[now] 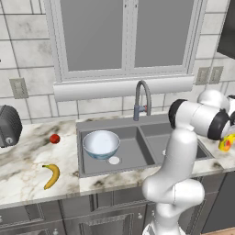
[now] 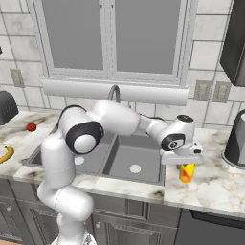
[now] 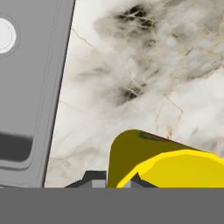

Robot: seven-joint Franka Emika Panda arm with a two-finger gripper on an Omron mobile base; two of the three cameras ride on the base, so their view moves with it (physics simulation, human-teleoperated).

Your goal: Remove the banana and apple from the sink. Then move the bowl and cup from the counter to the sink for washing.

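The yellow cup (image 2: 187,173) stands on the marble counter (image 2: 215,186) just right of the sink (image 2: 125,165). My gripper (image 2: 186,165) comes down on it from above and is shut on its rim. In the hand view the cup (image 3: 175,166) lies close at the bottom, its wall between the two dark fingertips (image 3: 94,179) of the gripper (image 3: 114,181). The bowl (image 1: 101,143) rests in the left basin of the sink (image 1: 151,151). On the counter (image 1: 23,160) to the left lie the banana (image 1: 52,176) and the red apple (image 1: 54,138).
A curved grey faucet (image 1: 142,98) rises behind the sink. A dark appliance (image 1: 8,126) stands at the far left of the counter and a dark kettle (image 2: 237,139) at the far right. The right basin's white drain (image 2: 135,168) shows.
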